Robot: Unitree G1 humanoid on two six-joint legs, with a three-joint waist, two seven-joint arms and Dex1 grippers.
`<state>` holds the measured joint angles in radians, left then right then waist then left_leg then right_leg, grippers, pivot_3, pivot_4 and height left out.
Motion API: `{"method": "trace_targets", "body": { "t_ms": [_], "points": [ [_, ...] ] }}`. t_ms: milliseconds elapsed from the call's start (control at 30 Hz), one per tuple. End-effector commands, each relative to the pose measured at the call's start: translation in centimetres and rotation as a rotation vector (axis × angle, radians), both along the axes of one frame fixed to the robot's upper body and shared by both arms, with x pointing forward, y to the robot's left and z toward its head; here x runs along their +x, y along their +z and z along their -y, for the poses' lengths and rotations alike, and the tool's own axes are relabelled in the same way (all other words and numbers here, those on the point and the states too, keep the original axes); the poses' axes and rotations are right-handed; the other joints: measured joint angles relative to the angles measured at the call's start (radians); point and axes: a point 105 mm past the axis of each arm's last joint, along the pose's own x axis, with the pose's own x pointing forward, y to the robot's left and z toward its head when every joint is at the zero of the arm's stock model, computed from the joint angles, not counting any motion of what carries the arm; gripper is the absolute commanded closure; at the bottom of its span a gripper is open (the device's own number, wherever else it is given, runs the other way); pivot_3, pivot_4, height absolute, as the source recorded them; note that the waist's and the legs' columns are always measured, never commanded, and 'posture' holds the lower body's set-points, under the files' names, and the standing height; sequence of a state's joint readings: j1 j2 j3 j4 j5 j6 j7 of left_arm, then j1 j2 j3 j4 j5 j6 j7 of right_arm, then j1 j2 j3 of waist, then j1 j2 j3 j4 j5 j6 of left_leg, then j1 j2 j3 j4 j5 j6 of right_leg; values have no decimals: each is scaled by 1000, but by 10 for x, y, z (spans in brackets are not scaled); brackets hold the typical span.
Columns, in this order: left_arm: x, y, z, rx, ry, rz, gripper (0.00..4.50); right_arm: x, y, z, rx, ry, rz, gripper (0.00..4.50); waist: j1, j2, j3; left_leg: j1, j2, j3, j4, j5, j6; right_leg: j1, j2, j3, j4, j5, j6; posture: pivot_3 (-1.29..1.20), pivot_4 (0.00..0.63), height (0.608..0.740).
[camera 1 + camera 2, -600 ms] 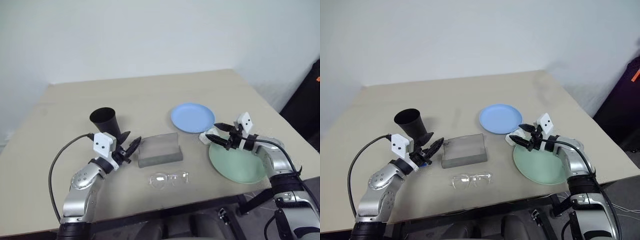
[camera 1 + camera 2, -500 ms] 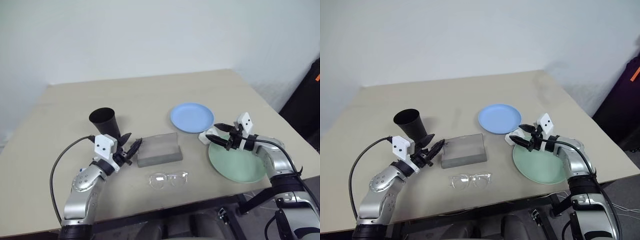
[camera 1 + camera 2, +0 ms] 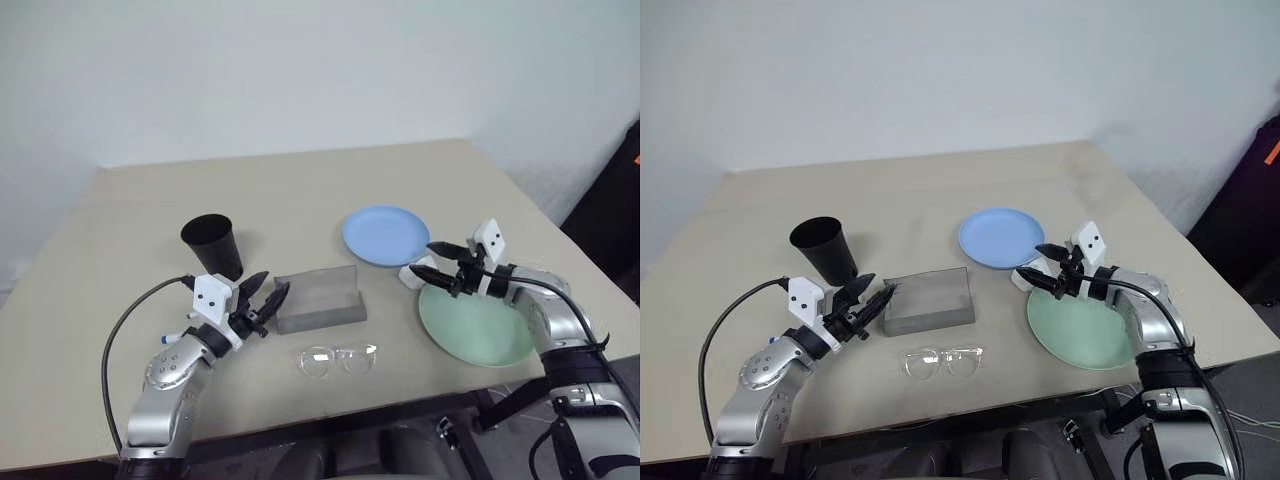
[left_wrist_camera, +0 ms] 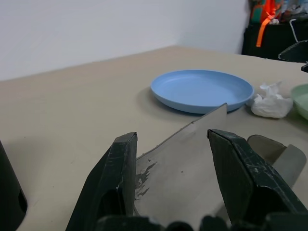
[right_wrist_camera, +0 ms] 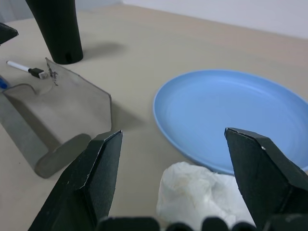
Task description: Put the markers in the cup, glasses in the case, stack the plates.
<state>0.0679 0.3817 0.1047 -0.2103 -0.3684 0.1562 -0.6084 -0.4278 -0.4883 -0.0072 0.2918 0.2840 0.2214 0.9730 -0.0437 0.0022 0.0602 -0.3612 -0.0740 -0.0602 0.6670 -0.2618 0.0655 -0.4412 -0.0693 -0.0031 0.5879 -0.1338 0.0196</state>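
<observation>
Though near, case [image 3: 320, 300] beside left hand [image 3: 262, 298]

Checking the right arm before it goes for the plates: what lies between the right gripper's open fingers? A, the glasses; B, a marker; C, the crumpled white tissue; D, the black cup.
C: the right wrist view shows the crumpled white tissue between the open fingers of the right gripper, just in front of the light blue plate.
</observation>
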Motion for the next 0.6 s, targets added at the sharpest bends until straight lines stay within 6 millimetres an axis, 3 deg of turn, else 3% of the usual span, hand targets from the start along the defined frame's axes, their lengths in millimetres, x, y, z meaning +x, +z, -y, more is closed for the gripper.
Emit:
{"method": "trace_targets", "body": {
  "t_ms": [33,233,367,500,600],
  "points": [
    [3,9,-3,1,-11,33,2102,0,15,9,4,-43,53,805,0,0,0,0,0,0,0,0,0,0,0,0,0,0,0,0,0,740],
    [5,13,6,-13,-73,32,2102,-14,21,23,-6,-70,51,805,0,0,1,-1,0,0,0,0,0,0,0,0,0,0,0,0,0,740],
    [9,9,12,-18,-88,24,2102,-19,15,40,-73,-100,31,805,0,0,1,0,0,0,0,0,0,1,0,-1,-1,0,0,0,0,740],
    [9,7,23,-30,-114,21,2102,-11,19,72,-98,-193,16,805,0,-1,1,0,0,2,0,0,0,1,-1,-3,-2,-1,0,0,0,740],
    [7,11,30,-47,-141,27,2102,-11,11,102,-108,-275,-47,805,0,-2,2,0,1,1,0,0,0,1,-2,-4,-3,-1,0,0,0,740]
  ]
}}
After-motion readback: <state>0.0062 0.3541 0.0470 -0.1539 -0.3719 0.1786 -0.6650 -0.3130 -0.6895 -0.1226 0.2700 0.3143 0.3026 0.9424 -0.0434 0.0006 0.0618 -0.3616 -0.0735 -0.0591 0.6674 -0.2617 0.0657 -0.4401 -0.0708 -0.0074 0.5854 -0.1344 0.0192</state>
